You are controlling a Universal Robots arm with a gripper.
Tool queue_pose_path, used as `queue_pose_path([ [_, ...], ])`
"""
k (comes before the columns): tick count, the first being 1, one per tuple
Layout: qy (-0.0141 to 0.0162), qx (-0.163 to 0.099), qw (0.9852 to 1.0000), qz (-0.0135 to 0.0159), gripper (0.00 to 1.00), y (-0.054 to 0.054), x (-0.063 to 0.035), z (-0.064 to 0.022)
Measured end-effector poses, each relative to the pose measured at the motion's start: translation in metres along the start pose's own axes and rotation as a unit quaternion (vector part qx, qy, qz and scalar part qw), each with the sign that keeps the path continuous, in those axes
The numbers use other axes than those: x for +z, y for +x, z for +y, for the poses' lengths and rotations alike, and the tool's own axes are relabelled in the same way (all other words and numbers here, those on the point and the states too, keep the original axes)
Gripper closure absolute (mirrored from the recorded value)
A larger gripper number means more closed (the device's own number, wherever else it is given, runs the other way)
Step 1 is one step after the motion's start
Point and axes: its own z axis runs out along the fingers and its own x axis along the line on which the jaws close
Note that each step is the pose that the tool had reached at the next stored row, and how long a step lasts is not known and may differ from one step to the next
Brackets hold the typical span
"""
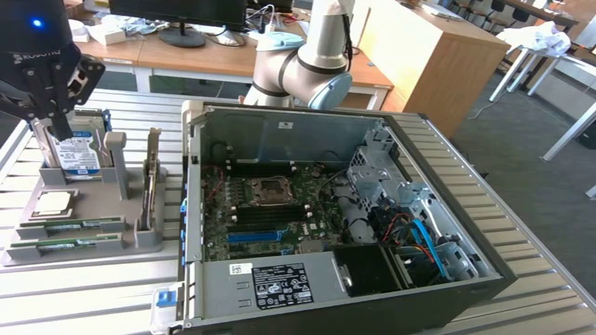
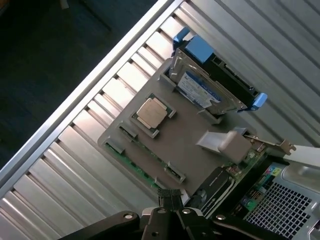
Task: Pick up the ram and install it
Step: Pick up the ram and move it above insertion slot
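Jaws shut tight, apparently with nothing between them. Gripper (image 1: 61, 132) (image 2: 172, 199) hangs over the grey holder (image 1: 19, 258) (image 2: 185, 135) on the slatted tabletop (image 1: 93, 293) (image 2: 75, 165), above the end with the ram. Ram (image 1: 70, 226) (image 2: 137, 167) stands on edge in the holder's slots, seemingly two green sticks side by side, just beside the processor (image 1: 51, 202) (image 2: 152, 112), untouched. Open computer case (image 1: 373, 209) stands to the exterior view's right of the holder.
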Motion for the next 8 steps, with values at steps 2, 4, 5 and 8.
queue_pose_path([
  [2,-0.0003,-0.013,0.9999,0.0006,0.9,0.0,0.0,0.0],
  [4,-0.0006,-0.027,0.9996,0.0013,0.9,0.0,0.0,0.0],
  [5,-0.0008,-0.034,0.9994,0.0016,0.9,0.0,0.0,0.0],
  [8,-0.0013,-0.055,0.9985,0.0024,0.9,0.0,0.0,0.0],
])
